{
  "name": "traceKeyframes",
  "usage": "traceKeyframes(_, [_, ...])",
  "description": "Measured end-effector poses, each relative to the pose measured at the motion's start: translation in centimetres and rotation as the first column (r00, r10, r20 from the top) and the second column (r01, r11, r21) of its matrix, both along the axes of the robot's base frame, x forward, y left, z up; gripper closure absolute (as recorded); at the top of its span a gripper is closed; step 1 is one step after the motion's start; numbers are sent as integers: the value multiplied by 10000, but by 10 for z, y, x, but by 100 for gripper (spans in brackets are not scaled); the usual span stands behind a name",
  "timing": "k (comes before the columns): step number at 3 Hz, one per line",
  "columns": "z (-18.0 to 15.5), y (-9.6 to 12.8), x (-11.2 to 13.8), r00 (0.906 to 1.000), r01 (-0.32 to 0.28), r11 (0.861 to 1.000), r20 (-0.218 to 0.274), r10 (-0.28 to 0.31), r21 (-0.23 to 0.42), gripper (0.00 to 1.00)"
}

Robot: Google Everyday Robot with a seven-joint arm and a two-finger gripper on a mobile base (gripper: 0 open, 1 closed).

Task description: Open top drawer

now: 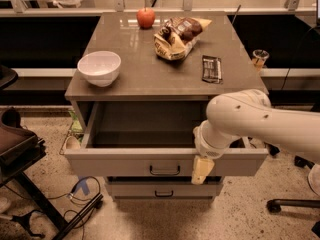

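Top drawer stood pulled partly out from the cabinet, front face hanging forward past the drawer below. Inside showed as a plain grey box, nothing visible in it. Its small dark handle sat centred on the front, bare, nothing on it.

Gripper hung low in front of the drawer face, just right of the handle, apart from it, tip pointing down. White arm came in from the right and crossed over the drawer's front right corner. Could not tell whether the gripper was open or closed; only a pale tip showed against the front, wrist covering the rest.

On the cabinet top: white bowl at left front, apple at the back, snack bag near centre back, dark wrapped bar on the right. None near the edge over the drawer.

Progress, judged: opening looked at least partly done, with some of the box's depth exposed. Gripper was off the handle, but that did not settle whether the pull was finished. What looked left: could not say. Unclear whether the drawer had any travel left.
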State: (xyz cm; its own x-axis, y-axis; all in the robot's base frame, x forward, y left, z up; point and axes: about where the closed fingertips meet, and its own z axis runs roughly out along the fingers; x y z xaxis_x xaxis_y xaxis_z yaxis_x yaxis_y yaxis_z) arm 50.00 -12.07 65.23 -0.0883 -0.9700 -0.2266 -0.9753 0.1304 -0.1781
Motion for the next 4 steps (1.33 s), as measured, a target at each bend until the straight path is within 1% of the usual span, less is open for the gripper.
traceKeyframes(1, [-2,-15,-26,9972,200,9896,-682,-300,-1422,38])
traceKeyframes(2, [11,-39,-76,9857,693,9559,-1276,-1096,-2853,61])
traceKeyframes(3, [17,-47,-92,9802,888,9435,-1401,-1397,-3194,85])
traceKeyframes(4, [18,-47,-92,9802,889,9434,-1401,-1398,-3194,100])
